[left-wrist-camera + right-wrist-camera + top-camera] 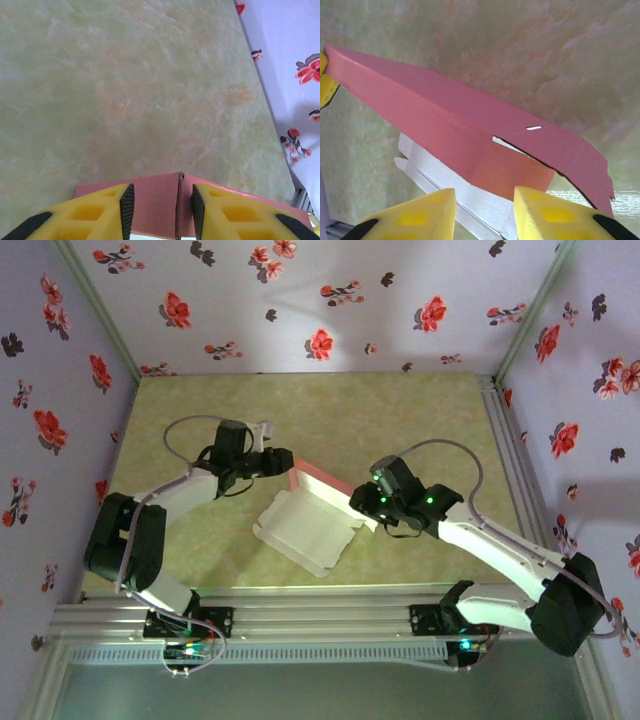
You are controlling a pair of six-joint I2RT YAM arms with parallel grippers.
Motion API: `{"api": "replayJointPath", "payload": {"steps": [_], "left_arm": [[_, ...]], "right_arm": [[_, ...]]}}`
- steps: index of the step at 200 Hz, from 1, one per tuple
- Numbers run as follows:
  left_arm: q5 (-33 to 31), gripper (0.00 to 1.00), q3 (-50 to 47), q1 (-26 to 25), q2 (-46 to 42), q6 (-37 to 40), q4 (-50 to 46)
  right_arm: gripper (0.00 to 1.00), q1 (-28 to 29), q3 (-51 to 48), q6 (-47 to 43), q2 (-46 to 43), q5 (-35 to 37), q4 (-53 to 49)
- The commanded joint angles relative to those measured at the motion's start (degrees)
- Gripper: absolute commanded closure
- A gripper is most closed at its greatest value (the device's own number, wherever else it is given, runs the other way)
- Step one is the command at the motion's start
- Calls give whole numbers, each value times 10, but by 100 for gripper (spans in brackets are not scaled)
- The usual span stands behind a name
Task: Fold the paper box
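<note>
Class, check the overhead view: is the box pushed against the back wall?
No, the box lies toward the near edge, with bare table between it and the wall.

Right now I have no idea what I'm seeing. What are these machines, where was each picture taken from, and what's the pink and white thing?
These are two robot arms bolted side by side to a table, each ending in a two-finger gripper. The wide picture looks down from above and behind them. The other two come from cameras on the wrists, so the yellow fingers are each arm's own. On the green table sits a paper box, white on one face, pink on the other. The left gripper is at its far pink corner, the right gripper at its right edge. Whether either is squeezing it, I cannot tell.
</note>
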Motion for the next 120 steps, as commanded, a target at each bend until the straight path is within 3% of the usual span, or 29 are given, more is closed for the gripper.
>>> {"api": "replayJointPath", "payload": {"steps": [1, 78, 120], "left_arm": [[-19, 63, -17, -11, 5, -2, -28], [-30, 63, -35, -22, -5, -21, -12], [-39, 63, -50, -28, -14, -36, 1]], "right_arm": [[67, 3, -33, 51, -16, 37, 65], [77, 2, -102, 100, -29, 117, 202], [76, 0, -127, 84, -40, 129, 268]]}}
